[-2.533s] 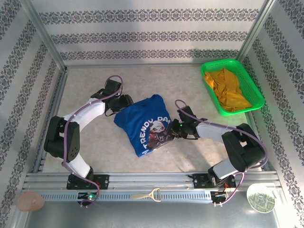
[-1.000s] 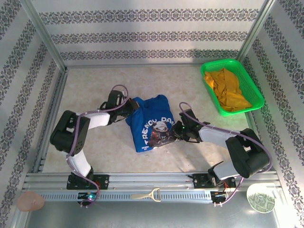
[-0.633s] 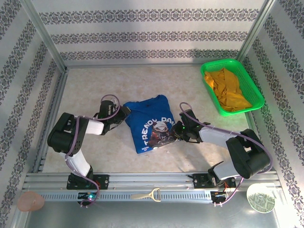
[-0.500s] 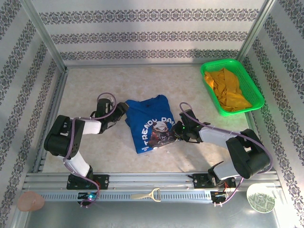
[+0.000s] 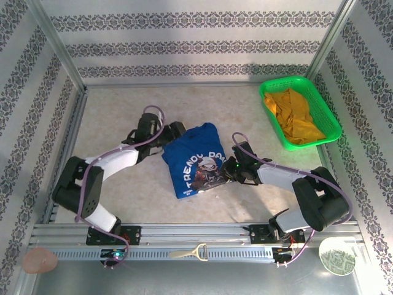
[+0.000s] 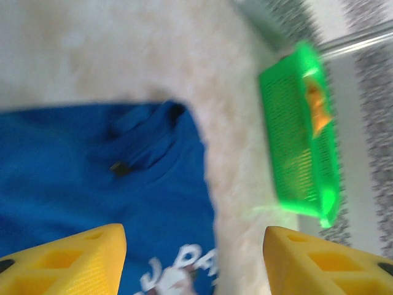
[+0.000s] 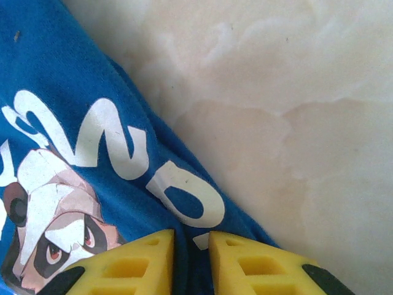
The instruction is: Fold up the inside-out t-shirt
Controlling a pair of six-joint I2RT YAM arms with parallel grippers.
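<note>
one royal-blue t-shirt (image 5: 195, 161) lies bunched into a rough rectangle at the middle of the pale table (image 5: 116, 104), its side with white lettering and a cartoon face turned up. the right gripper (image 5: 228, 174) sits low at the shirt's right edge; in the right wrist view its two yellow fingers (image 7: 123, 267) stand close together with a ridge of blue cloth caught in the narrow gap, so they are clamped on the shirt's edge, just beside the white letters (image 7: 184, 200). the left gripper (image 5: 176, 129) hangs at the shirt's far left corner; in the left wrist view its fingers (image 6: 67, 258) stand wide apart with nothing between them, the blue cloth and its collar (image 6: 144, 138) lying below, though this view is blurred and i cannot tell whether the fingertips touch the cloth.

well apart, at the far right corner of the table, a green basket (image 5: 287, 79) holds a crumpled mustard-yellow garment (image 5: 296, 117). on the metal shelf in front of the arm bases lie a pale handled tool (image 5: 190, 252), a pink lump (image 5: 39, 260) at the left end and a round patterned disc (image 5: 336, 256) at the right. nothing lies between either gripper and the shirt.
</note>
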